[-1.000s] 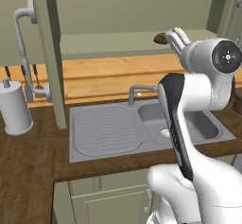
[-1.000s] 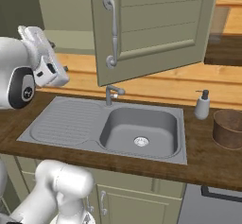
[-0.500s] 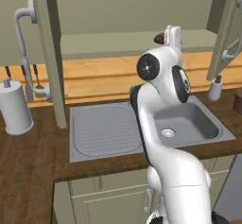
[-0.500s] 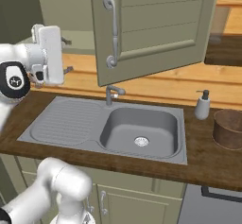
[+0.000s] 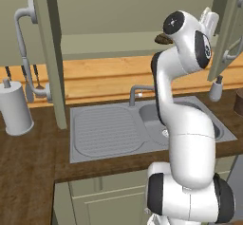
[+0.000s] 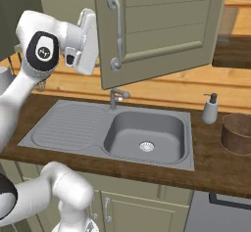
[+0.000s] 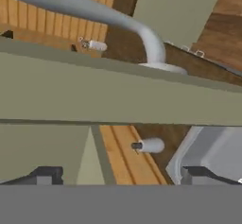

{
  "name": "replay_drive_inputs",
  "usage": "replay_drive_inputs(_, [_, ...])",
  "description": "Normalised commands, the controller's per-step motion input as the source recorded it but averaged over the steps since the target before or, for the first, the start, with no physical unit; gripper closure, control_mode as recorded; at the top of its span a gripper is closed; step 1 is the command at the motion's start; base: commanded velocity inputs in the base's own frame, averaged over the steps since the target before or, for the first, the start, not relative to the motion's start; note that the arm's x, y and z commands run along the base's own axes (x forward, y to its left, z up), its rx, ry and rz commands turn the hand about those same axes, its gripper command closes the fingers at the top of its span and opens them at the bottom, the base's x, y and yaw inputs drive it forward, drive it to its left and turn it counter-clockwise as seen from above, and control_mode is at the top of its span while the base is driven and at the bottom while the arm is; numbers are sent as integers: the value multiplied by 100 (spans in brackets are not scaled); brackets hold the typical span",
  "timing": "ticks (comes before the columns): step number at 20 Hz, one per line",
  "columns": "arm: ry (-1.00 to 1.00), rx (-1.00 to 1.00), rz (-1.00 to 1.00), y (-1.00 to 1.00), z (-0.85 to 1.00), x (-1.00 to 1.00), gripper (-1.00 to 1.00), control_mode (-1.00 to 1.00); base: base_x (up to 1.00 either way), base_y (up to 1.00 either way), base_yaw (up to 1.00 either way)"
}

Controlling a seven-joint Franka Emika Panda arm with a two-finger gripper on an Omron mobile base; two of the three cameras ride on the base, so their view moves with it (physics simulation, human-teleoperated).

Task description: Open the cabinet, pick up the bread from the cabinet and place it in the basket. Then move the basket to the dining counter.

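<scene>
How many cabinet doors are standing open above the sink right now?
2. One door swings out left of the sink; the other door hangs open over the tap, beside the open gripper. Further doors may lie off-frame.

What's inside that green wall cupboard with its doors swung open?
In the cabinet, a dark brown rounded thing sits on the shelf, likely the bread; the arm covers only part of it. The rest looks bare, though the door hides part of the interior.
</scene>
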Motion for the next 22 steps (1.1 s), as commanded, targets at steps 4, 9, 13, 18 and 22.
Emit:
replay_drive_inputs(4, [-51,31,-40,-64,-99,2,-100,-100,0,0,0])
replay_drive_inputs(9, [-51,29,-39,-62,-74,0,-100,-100,0,0,0])
replay_drive_inputs(13, [-42,22,-40,-88,-34,38,-100,-100,0,0,0])
replay_drive_inputs(18, [-46,20,-25,-41,-16,25,-100,-100,0,0,0])
replay_drive_inputs(22, [-40,2,0,100,-35,7,-100,-100,0,0,0])
